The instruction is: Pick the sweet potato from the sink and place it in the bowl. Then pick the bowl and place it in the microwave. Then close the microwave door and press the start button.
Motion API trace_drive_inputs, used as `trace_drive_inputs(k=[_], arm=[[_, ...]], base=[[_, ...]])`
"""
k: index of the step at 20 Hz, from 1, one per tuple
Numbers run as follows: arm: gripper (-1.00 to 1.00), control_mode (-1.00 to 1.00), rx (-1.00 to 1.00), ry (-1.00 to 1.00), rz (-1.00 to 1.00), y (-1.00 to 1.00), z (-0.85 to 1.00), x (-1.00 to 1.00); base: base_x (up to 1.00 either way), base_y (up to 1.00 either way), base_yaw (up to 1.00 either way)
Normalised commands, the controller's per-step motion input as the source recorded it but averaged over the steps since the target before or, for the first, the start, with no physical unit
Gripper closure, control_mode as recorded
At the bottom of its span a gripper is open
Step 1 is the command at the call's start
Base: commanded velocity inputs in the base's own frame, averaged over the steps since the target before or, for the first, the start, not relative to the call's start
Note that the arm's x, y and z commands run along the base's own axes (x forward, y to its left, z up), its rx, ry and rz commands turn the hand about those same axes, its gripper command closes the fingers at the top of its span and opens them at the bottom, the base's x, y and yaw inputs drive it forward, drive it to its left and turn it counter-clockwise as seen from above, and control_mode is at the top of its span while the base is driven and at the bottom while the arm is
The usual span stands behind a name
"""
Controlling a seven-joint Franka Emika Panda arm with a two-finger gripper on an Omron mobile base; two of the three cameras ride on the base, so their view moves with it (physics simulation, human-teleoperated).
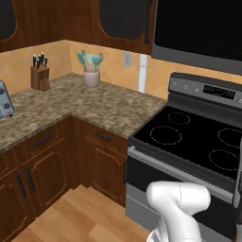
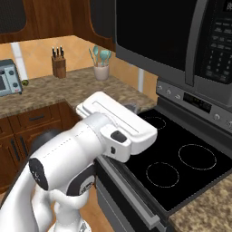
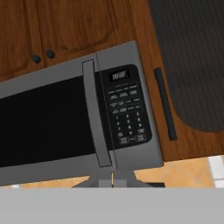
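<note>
The microwave door [image 3: 48, 118] looks already closed, so the step in hand is, I judge, pressing the start button. In the hand view the button panel [image 3: 127, 109] lies at about 1 o'clock from the tool [image 3: 112, 180], which is clenched and grasps nothing. Next, the tool must advance onto the panel's lower buttons.

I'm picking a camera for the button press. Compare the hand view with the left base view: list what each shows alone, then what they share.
Hand view alone: the microwave's button panel with its display, the upright door handle, and wooden cabinets above.

Left base view alone: the stove, the counter, a knife block, a utensil jar and a toaster.

Shared: the microwave, with its door closed in the hand view.
</note>
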Motion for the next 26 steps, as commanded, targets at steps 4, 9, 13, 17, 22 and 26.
trace_drive_inputs(k=[4, 9, 13, 17, 22, 26], arm=[[1.0, -1.0, 0.0, 0.02, 0.0, -0.09, 0.0, 0.35], [1.0, -1.0, 0.0, 0.0, 0.0, -0.24, 0.0, 0.28], [1.0, -1.0, 0.0, 0.0, 0.0, -0.32, 0.0, 0.31], [1.0, -1.0, 0.0, 0.0, 0.0, -0.33, 0.0, 0.31], [1.0, -1.0, 0.0, 0.0, 0.0, -0.31, 0.0, 0.32], [1.0, -1.0, 0.0, 0.0, 0.0, -0.31, 0.0, 0.33]], base=[[0.0, 0.0, 0.0], [0.0, 0.0, 0.0], [0.0, 0.0, 0.0], [0.0, 0.0, 0.0], [0.0, 0.0, 0.0], [0.0, 0.0, 0.0]])
